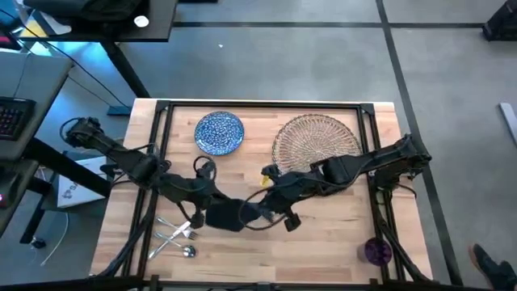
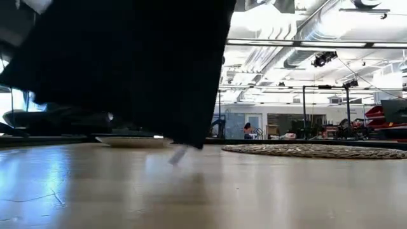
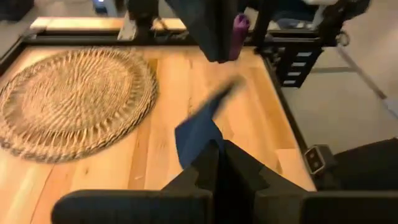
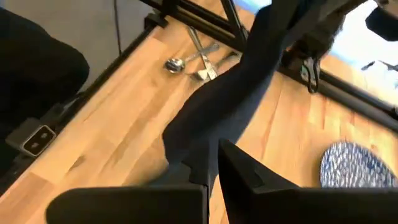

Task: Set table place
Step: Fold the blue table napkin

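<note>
Both grippers, left gripper (image 1: 212,212) and right gripper (image 1: 257,215), pinch the navy napkin (image 1: 226,217) mid-table; wicker placemat (image 1: 317,142) bare, plate (image 1: 220,132), cutlery (image 1: 176,236), cup (image 1: 376,251) unplaced.

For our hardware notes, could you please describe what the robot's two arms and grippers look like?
Both arms are dark, nearly black, built of jointed segments with black cables looping alongside. The left gripper and the right gripper each end in two blocky, matte black fingers with stepped, notched inner edges. A small yellow marking shows near the right arm's wrist. No other markings are legible.
</note>
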Tool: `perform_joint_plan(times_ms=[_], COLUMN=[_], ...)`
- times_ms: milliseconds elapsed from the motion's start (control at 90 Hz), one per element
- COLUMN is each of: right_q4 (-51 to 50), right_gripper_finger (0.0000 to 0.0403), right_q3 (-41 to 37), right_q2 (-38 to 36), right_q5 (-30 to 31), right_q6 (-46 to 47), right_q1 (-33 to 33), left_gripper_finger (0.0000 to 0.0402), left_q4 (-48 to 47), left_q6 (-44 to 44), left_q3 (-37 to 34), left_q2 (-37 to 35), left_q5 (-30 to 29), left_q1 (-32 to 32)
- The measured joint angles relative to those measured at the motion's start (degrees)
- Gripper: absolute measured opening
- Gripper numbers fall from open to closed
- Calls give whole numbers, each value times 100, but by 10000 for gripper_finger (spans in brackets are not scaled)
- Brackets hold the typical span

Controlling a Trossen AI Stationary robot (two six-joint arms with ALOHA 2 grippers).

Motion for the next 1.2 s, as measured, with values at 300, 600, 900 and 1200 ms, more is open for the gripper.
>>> perform_joint_plan(times_ms=[300,600,900,1200], right_q4=[972,2091,2650,1341], right_gripper_finger=[70,221,230,200], right_q3=[-314,-316,-318,-318], right_q2=[22,555,1050,1137], right_q5=[-5,1365,1724,2306], right_q6=[519,1747,2029,2870], right_q1=[-147,20,40,-25], left_gripper_finger=[0,0,0,0], left_q4=[-125,-328,-464,-545], left_q6=[-192,-559,-558,-581], left_q3=[2,2,2,2], left_q2=[64,66,66,66], left_q5=[126,110,105,46], left_q1=[73,306,337,258])
